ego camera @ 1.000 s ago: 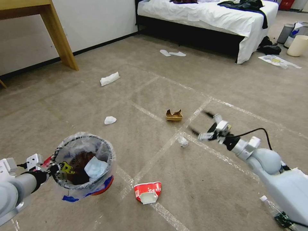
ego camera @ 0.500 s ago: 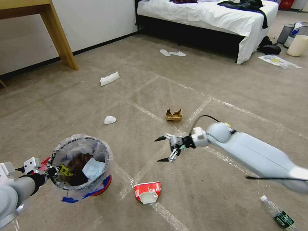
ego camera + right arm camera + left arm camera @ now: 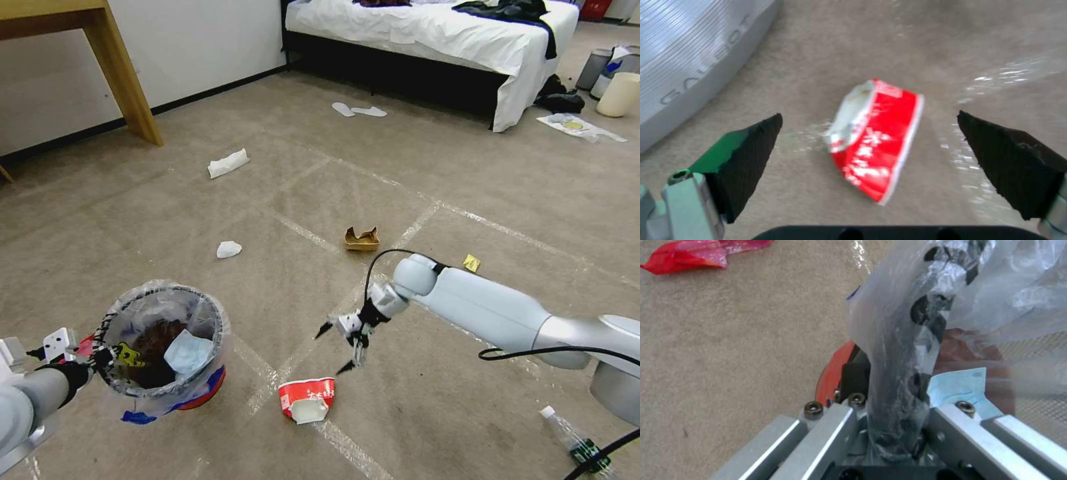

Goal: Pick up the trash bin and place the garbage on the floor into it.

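Observation:
My left gripper is shut on the rim of the trash bin and holds it just above the floor at the lower left. A pale blue mask and dark litter lie inside its plastic liner. In the left wrist view the bagged rim is clamped between the fingers. My right gripper hangs open just above a crushed red-and-white paper bowl. The right wrist view shows that bowl lying on the carpet between the spread fingertips.
More garbage lies around: a brown cardboard tray, two white tissues, a small bottle, a yellow scrap and a red wrapper. A bed stands behind, a wooden table leg at far left.
My right arm swung left and down from mid-floor until its open gripper is over the paper bowl. The held bin sank slightly.

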You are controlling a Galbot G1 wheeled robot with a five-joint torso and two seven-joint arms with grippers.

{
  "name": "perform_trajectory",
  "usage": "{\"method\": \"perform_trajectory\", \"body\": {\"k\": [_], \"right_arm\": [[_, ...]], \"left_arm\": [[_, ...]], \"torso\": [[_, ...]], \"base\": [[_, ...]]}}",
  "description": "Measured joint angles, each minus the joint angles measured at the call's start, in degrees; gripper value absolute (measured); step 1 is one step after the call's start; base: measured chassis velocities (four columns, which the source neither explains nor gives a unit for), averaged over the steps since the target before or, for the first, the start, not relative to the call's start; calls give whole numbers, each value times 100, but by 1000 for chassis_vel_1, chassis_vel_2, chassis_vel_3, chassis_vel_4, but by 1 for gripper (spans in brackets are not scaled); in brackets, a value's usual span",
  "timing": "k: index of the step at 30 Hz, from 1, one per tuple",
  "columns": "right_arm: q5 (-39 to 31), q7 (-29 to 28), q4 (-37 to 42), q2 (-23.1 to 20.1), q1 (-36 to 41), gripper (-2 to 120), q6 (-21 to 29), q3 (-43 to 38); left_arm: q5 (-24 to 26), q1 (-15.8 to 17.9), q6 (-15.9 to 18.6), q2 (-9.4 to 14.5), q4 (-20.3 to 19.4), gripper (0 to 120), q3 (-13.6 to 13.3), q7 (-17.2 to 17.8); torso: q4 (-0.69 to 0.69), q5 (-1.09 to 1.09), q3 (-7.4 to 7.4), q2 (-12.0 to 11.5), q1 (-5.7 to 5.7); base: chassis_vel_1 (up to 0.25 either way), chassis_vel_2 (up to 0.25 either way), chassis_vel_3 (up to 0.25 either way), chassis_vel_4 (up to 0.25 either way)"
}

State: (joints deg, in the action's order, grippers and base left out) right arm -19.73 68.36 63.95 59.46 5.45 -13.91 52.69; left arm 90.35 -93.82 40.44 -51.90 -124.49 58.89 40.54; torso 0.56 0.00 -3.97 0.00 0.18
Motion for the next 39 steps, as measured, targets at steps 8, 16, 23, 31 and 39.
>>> {"method": "perform_trajectory", "body": {"k": [8,16,23,31,39], "right_arm": [[168,-726,-79,122,404,100,133,194],[426,-1076,-489,637,605,100,191,271],[750,-1211,-812,994,725,100,163,271],[1205,-1370,-1316,1241,848,100,32,171],[1265,-1409,-1583,1379,952,100,-11,221]], "left_arm": [[-73,-112,-2,-51,-37,1,65,-7],[-83,-174,-7,-55,-74,1,126,-27],[-100,-160,-9,-68,-40,1,131,-44],[-152,-45,-16,-130,16,1,-2,-66],[-155,14,-22,-127,44,1,-30,-75]], "torso": [[0,0,0,0,0],[-1,0,0,0,0],[-2,-1,0,0,0],[-1,0,0,0,0],[-1,0,0,0,0]], "base": [[0,0,0,0],[0,0,0,0],[0,0,0,0],[0,0,0,0],[0,0,0,0]]}}
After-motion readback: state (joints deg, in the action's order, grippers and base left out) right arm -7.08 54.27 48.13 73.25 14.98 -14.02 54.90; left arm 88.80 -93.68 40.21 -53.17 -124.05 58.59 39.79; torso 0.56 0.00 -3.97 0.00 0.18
